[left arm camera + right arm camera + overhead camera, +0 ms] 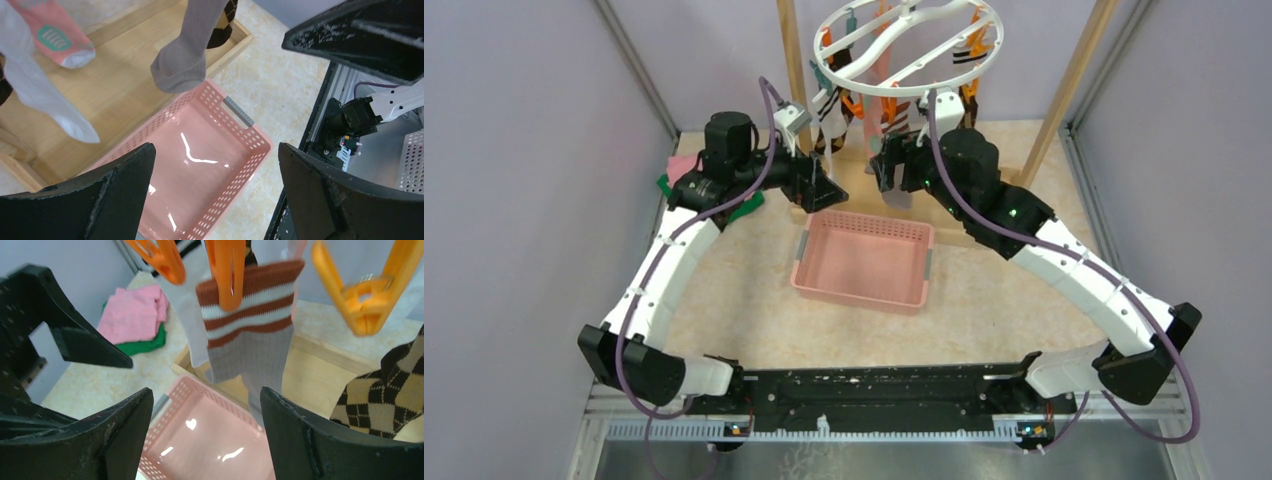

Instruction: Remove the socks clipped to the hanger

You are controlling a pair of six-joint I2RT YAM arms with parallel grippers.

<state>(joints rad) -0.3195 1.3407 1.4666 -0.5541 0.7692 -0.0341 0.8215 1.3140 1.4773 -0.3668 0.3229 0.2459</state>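
Your left pincer (216, 152) stands with its fingers (115, 195) wide apart and nothing between them, hanging above the pink basket (861, 296). Your right pincer (206, 400) is spread too, clamped on nothing; the grey sock (250, 340) with the brown-and-white striped cuff hangs just ahead of the gap between its fingers, and whether it touches them cannot be told.

The speckled beige bench (754, 300) carries everything. At its far side stands the wooden post frame (1074, 90), whose flat base lies just behind the basket. The hanger (894, 92), a white ring with curved cross bars, hangs between the posts, above both pincers. The basket sits on the bench between your two arms, near the frame's base, and holds no sock.

The socks are all on the hanger. In the right wrist view, a white sock (192, 325) hangs just to the left of the grey one, and an argyle sock (385, 400) in dark brown and tan hangs at the right edge. In the left wrist view, the grey sock's toe dangles over the far rim of the basket, and a pink sock (55, 37) with a teal patch hangs over the frame's base.

Folded pink and green cloths (132, 320) lie on the bench to your left. An orange clip (226, 270) pinches the striped cuff.
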